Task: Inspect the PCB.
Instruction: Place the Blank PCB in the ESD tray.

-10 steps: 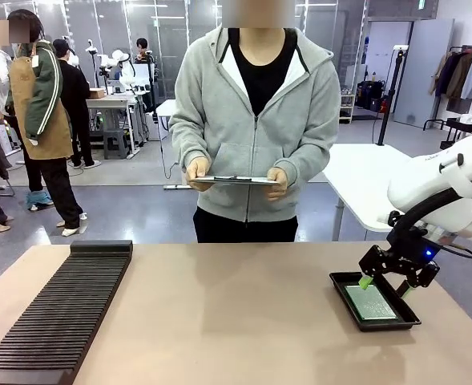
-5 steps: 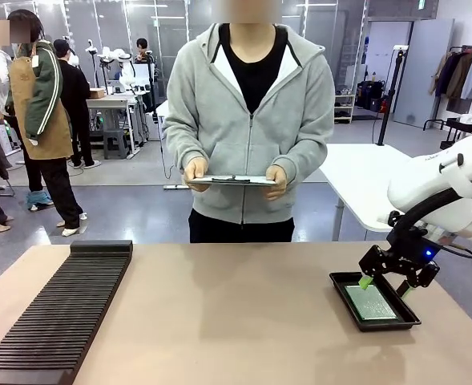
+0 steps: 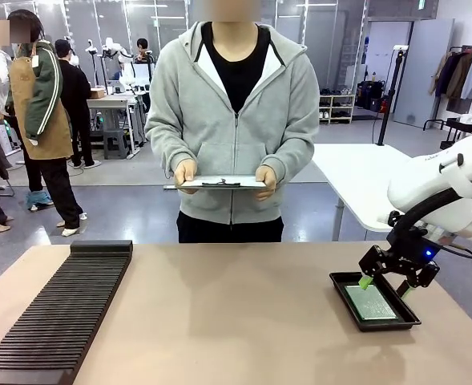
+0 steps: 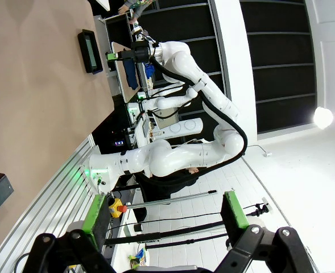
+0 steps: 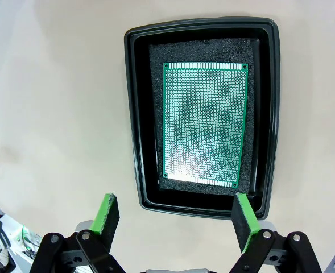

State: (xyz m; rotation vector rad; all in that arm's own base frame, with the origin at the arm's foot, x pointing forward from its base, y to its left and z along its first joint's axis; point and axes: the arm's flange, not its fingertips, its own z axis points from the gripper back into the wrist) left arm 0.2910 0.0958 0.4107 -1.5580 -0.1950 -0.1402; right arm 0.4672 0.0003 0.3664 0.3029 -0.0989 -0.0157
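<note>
1. Front view: the right gripper (image 3: 385, 286) hung spread wide and empty above the black tray (image 3: 341, 290) holding the PCB (image 3: 370, 303).
2. Left wrist view: the left gripper (image 4: 161, 217) stood fully open, empty.
3. Right wrist view: the PCB (image 5: 205, 122) lay flat on the tray's (image 5: 135, 114) foam.

— Right arm? 
— Reaching in from the right side, white links bent downward, black wrist tilted. Right tool (image 3: 386, 285) hanging low with jaws spread wide, green pads (image 5: 244, 219) well apart, nothing between them.

— And the left? 
— Left tool (image 4: 158, 213) likewise wide open, green fingertips (image 4: 91, 214) apart and gripping nothing, wrist rolled sideways.

— Hands of the person? 
— Left hand (image 3: 266, 180) and right hand (image 3: 186, 174) both raised at waist height, elbows bent, thumbs on top.
</note>
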